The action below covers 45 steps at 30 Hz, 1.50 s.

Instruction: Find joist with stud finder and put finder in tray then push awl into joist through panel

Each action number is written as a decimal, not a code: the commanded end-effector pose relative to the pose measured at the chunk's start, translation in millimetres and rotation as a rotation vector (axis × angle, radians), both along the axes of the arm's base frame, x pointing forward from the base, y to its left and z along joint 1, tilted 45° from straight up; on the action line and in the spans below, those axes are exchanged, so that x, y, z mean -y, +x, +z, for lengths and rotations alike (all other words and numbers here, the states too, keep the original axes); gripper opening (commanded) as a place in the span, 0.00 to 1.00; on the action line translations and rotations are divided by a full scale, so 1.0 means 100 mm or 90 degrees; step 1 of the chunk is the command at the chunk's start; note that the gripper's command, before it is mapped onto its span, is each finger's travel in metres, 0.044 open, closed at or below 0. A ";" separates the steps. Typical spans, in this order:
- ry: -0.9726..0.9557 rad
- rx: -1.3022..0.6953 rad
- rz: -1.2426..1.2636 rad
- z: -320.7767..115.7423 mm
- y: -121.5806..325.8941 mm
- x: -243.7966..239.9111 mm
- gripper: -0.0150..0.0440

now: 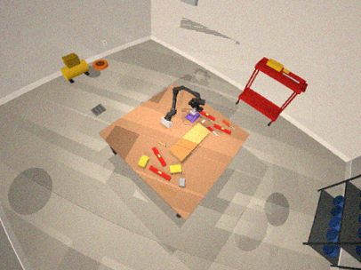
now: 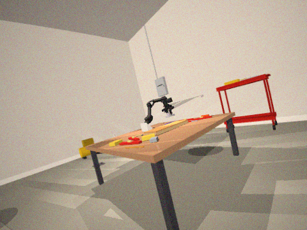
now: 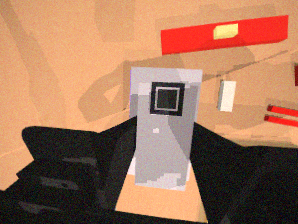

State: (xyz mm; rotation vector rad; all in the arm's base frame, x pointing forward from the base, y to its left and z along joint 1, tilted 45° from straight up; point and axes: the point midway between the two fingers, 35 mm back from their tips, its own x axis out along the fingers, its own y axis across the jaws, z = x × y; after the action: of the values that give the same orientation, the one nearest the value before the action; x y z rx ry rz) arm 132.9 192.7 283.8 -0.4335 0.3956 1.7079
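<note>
Wrist view: the pale grey stud finder (image 3: 164, 145) sits clamped between the fingers of the hand (image 1: 195, 110) (image 2: 168, 112) (image 3: 162, 120)

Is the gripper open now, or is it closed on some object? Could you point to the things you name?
Closed on the stud finder (image 3: 162, 145): its grey body sits between the gripper's (image 1: 194, 109) (image 2: 168, 112) fingers.

Gripper (image 1: 194, 111) (image 2: 168, 113) (image 3: 162, 120) shut on obj. (arm bent).

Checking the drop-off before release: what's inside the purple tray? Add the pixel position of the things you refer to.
No contents visible in the purple tray (image 1: 191, 118). In the top view the gripper (image 1: 194, 108) and the stud finder it holds (image 3: 162, 145) cover its far part; in the wrist view the finder hides nearly all of it.
</note>
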 end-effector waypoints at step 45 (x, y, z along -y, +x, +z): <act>-0.003 0.009 0.012 -0.43 -0.09 -0.40 0.25</act>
State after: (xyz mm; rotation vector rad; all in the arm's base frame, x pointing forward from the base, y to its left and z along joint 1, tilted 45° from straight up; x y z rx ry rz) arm 124.7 229.6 244.0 -0.4551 0.3864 1.7261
